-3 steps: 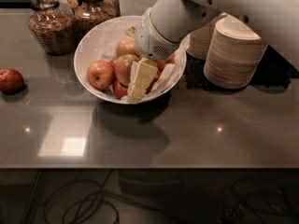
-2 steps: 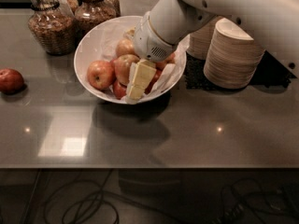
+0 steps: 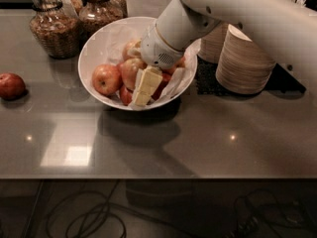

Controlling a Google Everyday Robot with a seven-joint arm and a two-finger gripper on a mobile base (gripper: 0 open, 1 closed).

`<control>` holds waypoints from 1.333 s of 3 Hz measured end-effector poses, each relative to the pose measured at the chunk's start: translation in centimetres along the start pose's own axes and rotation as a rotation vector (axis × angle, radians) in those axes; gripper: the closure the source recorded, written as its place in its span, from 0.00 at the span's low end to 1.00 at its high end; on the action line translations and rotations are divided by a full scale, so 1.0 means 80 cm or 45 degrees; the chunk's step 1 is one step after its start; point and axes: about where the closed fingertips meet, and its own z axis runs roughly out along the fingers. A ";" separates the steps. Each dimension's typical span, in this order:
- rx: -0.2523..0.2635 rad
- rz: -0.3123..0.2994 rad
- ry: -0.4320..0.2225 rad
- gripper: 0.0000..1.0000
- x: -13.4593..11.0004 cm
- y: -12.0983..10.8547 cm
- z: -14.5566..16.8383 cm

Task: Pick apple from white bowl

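Observation:
The white bowl (image 3: 99,38), lined with crinkled white paper, stands at the back middle of the grey table. It holds several apples. The large pale yellow-orange apple (image 3: 129,71) lies in the middle of the bowl, with a redder apple (image 3: 106,78) to its left and another (image 3: 130,48) behind it. My gripper (image 3: 143,87) reaches down into the bowl from the upper right. It sits right against the pale apple's right side and hides part of it and of the red apples (image 3: 162,79) beneath the wrist.
A lone dark red apple (image 3: 11,86) lies on the table at the far left. Two glass jars (image 3: 49,26) stand behind the bowl to the left. Stacks of beige disposable bowls (image 3: 245,63) stand to the right of the bowl, on a dark mat.
The arm has shifted slightly to the left over the bowl; the gripper stays down among the apples. The apples have not visibly moved.

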 end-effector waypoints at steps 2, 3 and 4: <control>-0.028 0.023 -0.013 0.66 0.006 -0.004 0.002; -0.077 0.061 -0.044 0.89 0.014 -0.007 -0.001; -0.132 0.101 -0.090 1.00 0.022 -0.010 -0.007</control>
